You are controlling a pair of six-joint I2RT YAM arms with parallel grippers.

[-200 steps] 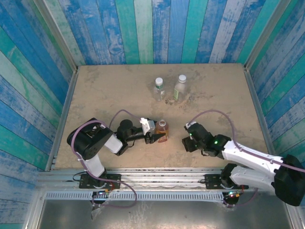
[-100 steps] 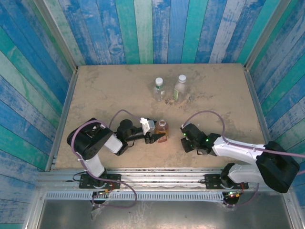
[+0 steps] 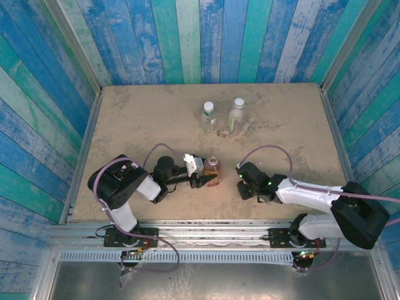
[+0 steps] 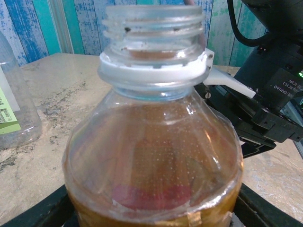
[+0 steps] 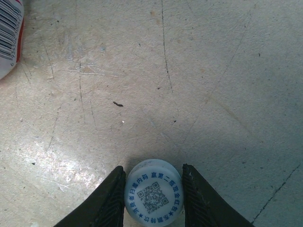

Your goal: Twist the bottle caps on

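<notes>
An amber-liquid bottle (image 3: 214, 166) with a red band stands uncapped near the table's front. My left gripper (image 3: 210, 180) is part open around its body. In the left wrist view the bottle (image 4: 151, 156) is close up, its threaded neck bare, with a black finger (image 4: 45, 210) at each lower corner. To its right my right gripper (image 3: 242, 182) is low on the table. In the right wrist view a white bottle cap (image 5: 154, 193) with blue print lies flat on the table. My right gripper (image 5: 154, 198) is closing on it, its two fingers (image 5: 106, 201) at the cap's sides.
Two clear bottles (image 3: 209, 116) (image 3: 236, 114) with white caps on stand at the back middle. One with a green label (image 4: 14, 113) shows at the left of the left wrist view. A barcode label with a red edge (image 5: 9, 33) sits in the right wrist view's top left corner. Blue plank walls surround the table.
My right arm has lowered toward the table and its jaws have drawn in onto the cap. The left arm and bottle have stayed put.
</notes>
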